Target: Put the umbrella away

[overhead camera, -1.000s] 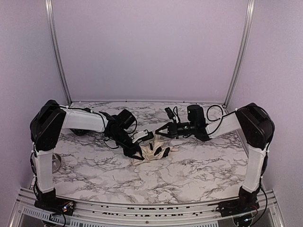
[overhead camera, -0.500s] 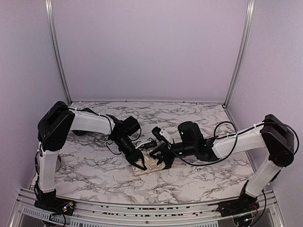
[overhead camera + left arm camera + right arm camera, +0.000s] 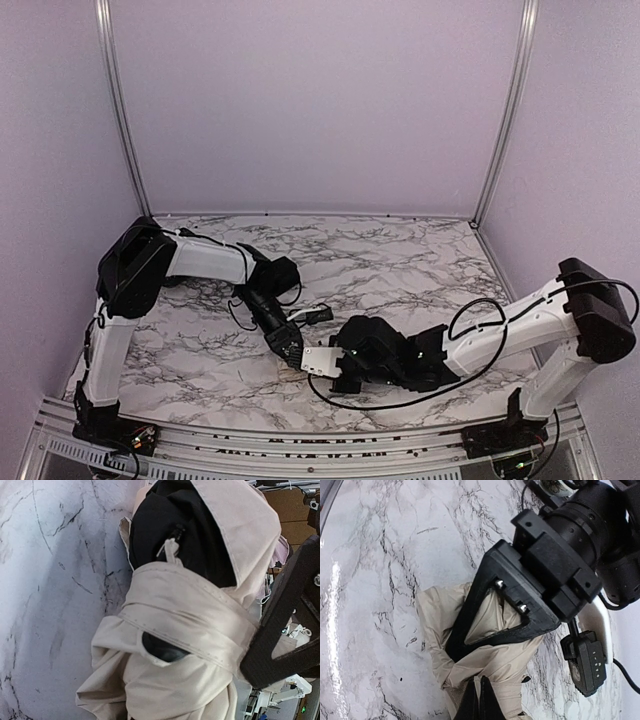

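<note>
Umbrella [image 3: 175, 680] right under both grippers, one crumpled cream bundle lying flat on the marble table [image 3: 420, 260], toward the front edge and a little left of centre.

Right gripper [image 3: 481, 692] first. Its two dark fingers are pressed almost together, tips down on the fabric at the bottom of its own camera's view. Whether a fold is caught between them can't be made out.

Left gripper [image 3: 286, 348] comes in from the other side. One black triangular finger [image 3: 280, 620] lies hard against the cloth, with beige showing through its cut-out in the right wrist view. Its second finger is hidden, so I can't tell how wide that jaw stands. The two grippers sit just beside each other, and the bundle touches both.

Now the lie of it. In the left wrist view the long axis runs top to bottom, leaning a little. A black lining [image 3: 200, 540] gapes at the top end and loose folds spill at the bottom. One strap [image 3: 200, 625] wraps across the middle. Which end carries the handle can't be told, since shaft and knob are buried in cloth.

The count is one umbrella, one strap, two grippers. From above, only a sliver of beige peeks out beneath the left gripper.
</note>
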Controlling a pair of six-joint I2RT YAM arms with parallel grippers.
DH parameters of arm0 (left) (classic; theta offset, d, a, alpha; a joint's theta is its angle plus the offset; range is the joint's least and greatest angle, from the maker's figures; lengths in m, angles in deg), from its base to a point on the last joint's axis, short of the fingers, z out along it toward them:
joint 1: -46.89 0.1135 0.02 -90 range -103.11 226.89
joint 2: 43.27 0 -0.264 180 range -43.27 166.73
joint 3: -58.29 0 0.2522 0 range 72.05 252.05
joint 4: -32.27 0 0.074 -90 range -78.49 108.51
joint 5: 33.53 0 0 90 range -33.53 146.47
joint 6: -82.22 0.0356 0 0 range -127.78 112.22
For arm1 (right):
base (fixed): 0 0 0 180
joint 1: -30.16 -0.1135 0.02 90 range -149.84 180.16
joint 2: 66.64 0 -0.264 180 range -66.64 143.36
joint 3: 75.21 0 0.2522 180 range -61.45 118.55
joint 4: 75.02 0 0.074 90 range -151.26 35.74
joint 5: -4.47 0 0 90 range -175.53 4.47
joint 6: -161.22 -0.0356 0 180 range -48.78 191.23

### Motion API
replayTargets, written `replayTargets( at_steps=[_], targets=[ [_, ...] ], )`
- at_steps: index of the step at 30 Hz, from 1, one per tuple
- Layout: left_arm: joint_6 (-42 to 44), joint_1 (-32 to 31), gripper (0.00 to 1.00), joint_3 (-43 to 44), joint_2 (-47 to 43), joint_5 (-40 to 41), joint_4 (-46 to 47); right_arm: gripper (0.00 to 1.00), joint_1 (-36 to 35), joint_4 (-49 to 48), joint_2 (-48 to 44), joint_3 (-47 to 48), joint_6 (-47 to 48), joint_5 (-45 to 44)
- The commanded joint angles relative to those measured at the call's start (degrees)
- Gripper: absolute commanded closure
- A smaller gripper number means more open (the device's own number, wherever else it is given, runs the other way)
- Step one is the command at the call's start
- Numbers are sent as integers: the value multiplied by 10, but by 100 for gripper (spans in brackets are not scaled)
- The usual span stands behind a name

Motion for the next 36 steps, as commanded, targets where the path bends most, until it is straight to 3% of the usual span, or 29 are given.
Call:
replayTargets(
  at_steps=[1, 10, 12, 15, 27, 34, 36],
  targets=[
    [-17, 44, 100, -7, 87, 216, 19, 100, -87, 37, 17, 20, 88, 28],
    [-6, 48, 100, 45, 125, 258, -14, 100, -177, 81, 53, 14, 101, -7],
    [-8, 48, 100, 50, 127, 267, -15, 100, -188, 84, 38, 13, 82, 20],
    [-5, 48, 100, 55, 129, 274, -17, 100, -187, 65, 35, -12, 77, 48],
    [6, 48, 100, 66, 134, 289, -33, 100, -166, -25, 152, -87, 53, 10],
    [14, 48, 100, 47, 128, 303, -38, 100, -150, -11, 160, -87, 80, -21],
    [19, 47, 100, 41, 125, 306, -39, 95, -153, -3, 173, -79, 85, -30]
  ],
)
